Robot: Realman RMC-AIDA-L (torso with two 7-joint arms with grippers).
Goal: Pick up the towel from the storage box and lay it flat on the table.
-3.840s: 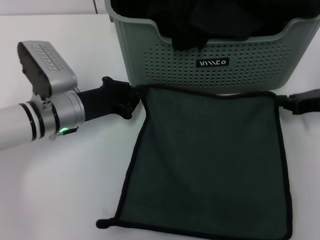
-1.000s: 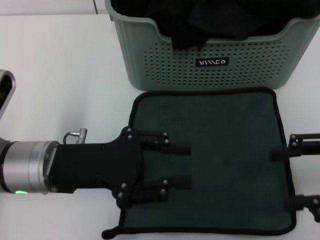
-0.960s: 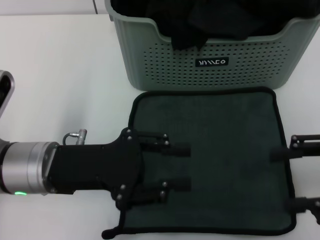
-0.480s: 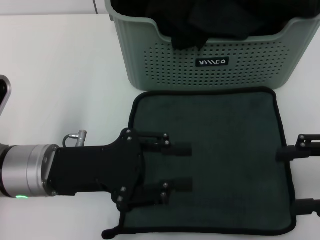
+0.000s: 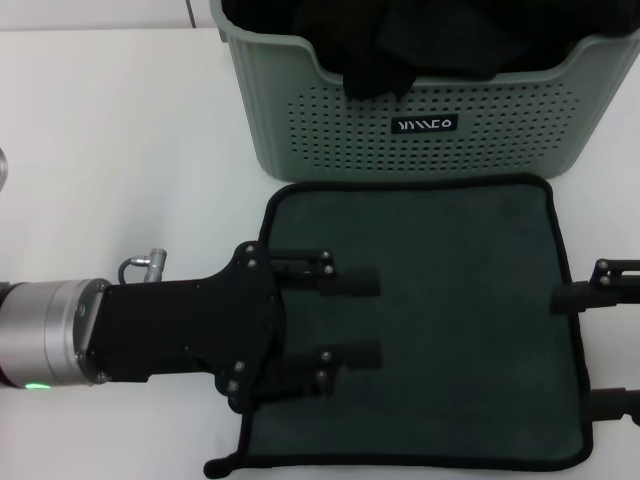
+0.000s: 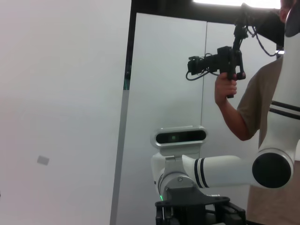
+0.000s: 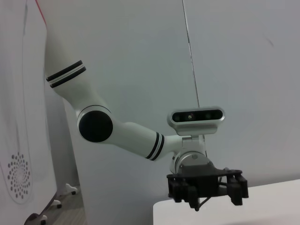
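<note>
The towel [image 5: 450, 300] lies spread flat on the white table [image 5: 120, 150], dark grey-green side up, just in front of the storage box [image 5: 330, 130]. Its small black corner loop [image 5: 215, 467] shows at the near left corner. My left gripper [image 5: 375, 318] hovers over the towel's left part, open, with nothing between its fingers. At the towel's right edge my right gripper [image 5: 575, 350] is open too, partly cut off by the picture's border. The right wrist view shows the left gripper [image 7: 206, 187] from the front, farther off.
Dark crumpled cloth [image 5: 400, 40] fills the sage-green box. Bare tabletop stretches to the left of the box and towel. In the left wrist view a person [image 6: 262, 108] holding a camera rig stands behind the right arm [image 6: 225, 171].
Earlier both grippers held the towel's far corners by the box; now the towel lies flat and both are open. Over the last second the right gripper drew back rightward and the left shifted slightly.
</note>
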